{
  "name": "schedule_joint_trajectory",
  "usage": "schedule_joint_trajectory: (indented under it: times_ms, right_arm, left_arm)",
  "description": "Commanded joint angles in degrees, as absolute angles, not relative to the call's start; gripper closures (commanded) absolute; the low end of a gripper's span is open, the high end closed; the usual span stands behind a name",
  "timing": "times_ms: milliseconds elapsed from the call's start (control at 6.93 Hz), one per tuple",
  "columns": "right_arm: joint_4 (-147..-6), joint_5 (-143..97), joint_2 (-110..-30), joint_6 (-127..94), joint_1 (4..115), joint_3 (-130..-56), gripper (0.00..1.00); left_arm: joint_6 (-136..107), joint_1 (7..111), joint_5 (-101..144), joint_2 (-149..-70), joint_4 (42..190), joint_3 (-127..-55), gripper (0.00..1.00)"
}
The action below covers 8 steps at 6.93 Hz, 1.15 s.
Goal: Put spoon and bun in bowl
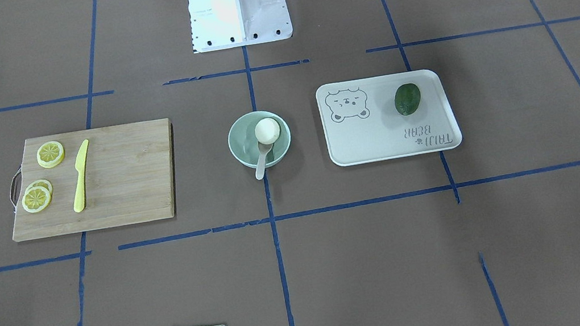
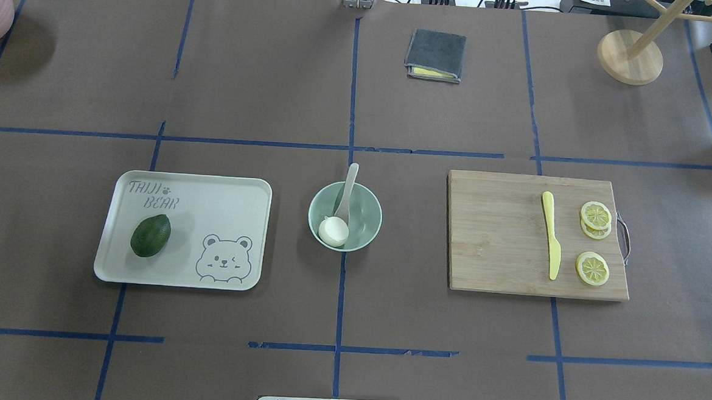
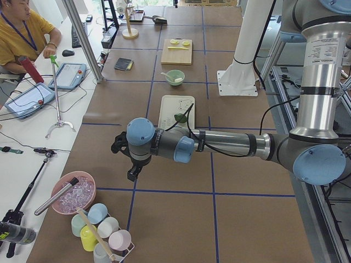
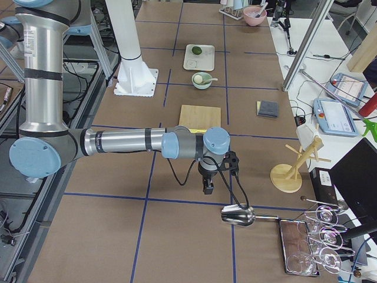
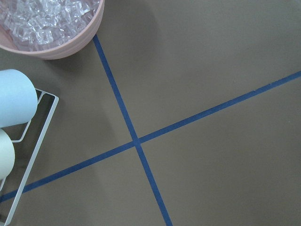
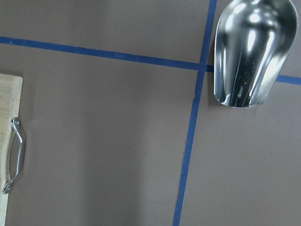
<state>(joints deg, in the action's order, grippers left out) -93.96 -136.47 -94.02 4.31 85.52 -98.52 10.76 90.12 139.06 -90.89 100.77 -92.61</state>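
The job looks done. The bowl sits in the middle of the tabletop, and the white bun is inside it, on the side near the robot. The spoon is in the bowl too. Its scoop end is down by the bun and touches it. Its handle leans on the far rim and sticks out a little past it. I think nothing is left to put in. To the left of the bowl is the bear tray with an avocado on it. To the right is the wooden cutting board with a yellow knife and lemon slices. Both arms are well apart from the bowl. The left hand hangs over the tabletop at the left end, near a pink bowl of clear bits and some cups. The right hand hangs over the right end, near a shiny metal scoop. Each hand shows only small, from the side, so I cannot tell how far open either one is. Neither hand seems to touch or carry anything.
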Motion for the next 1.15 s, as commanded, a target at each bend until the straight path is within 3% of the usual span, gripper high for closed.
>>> schedule_joint_trajectory:
  times_ms: [0,1010]
  right_arm:
    - [-91.33,-136.67,-93.61,4.22,85.52,-96.69,0.00]
    - [-90.00,-136.93,-92.55,3.69,85.52,-97.29,0.00]
  left_arm:
    - [-5.19,89.48,136.59,-90.10,100.81,-91.75,0.00]
    - [3.16,85.61,132.36,-87.63,94.39,-95.36,0.00]
